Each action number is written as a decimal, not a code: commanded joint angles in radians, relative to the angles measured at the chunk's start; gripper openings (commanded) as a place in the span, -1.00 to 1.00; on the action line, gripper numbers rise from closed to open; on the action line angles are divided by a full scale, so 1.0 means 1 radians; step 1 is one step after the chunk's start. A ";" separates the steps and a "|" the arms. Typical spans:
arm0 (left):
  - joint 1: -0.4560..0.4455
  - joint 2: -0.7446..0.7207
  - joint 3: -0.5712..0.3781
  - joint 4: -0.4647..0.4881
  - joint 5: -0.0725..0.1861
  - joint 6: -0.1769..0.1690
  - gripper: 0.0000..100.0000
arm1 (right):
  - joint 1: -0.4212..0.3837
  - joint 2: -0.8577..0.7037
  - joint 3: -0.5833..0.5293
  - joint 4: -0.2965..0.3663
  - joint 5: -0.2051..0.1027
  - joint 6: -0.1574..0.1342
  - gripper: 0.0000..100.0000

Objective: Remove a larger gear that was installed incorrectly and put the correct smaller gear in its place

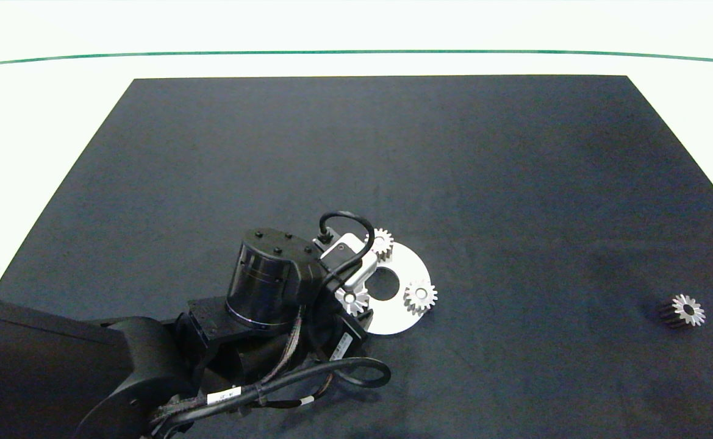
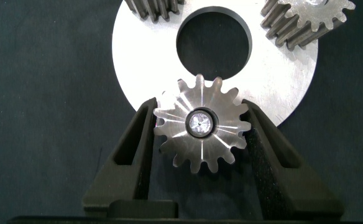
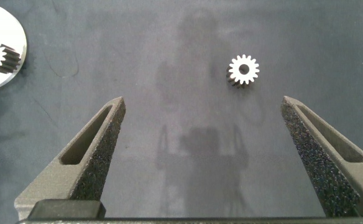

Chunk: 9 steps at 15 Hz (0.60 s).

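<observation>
- The left gripper (image 2: pixel 200 134) is sitting nearest the camera in the left wrist view, its two grey fingers (image 2: pixel 132 152) closing against opposite sides of the larger gear (image 2: pixel 201 123), with the teeth pressing into the pads.
- That gear is sitting on a shiny pin at the near-left rim of the round metal plate (image 2: pixel 141 68), partly overhanging the plate's edge.
- In the head view the left arm is reaching in from the near left, its wrist covering the plate's left side, and the gripped gear (image 1: pixel 354 299) is peeking out beside it.
- Two other small gears are standing on the plate, one at its far edge (image 1: pixel 382 242) and one at its right edge (image 1: pixel 420 296), around the plate's centre hole (image 1: pixel 383 284).
- The smaller gear (image 1: pixel 687 310) is lying alone on the dark mat (image 1: pixel 515 183), well apart at the near right.
- The right gripper (image 3: pixel 203 152) is hovering over the mat with its fingers spread wide, holding nothing, and the smaller gear (image 3: pixel 243 70) is lying beyond its fingertips.
</observation>
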 commanded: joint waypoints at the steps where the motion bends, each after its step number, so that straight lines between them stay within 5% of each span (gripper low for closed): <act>1: 0.002 0.001 0.001 0.000 0.001 0.002 -0.33 | 0.000 0.000 0.000 0.001 0.000 0.000 1.00; 9: -0.008 -0.014 -0.006 0.015 0.000 -0.008 -0.44 | 0.000 0.001 0.000 0.001 0.000 -0.003 1.00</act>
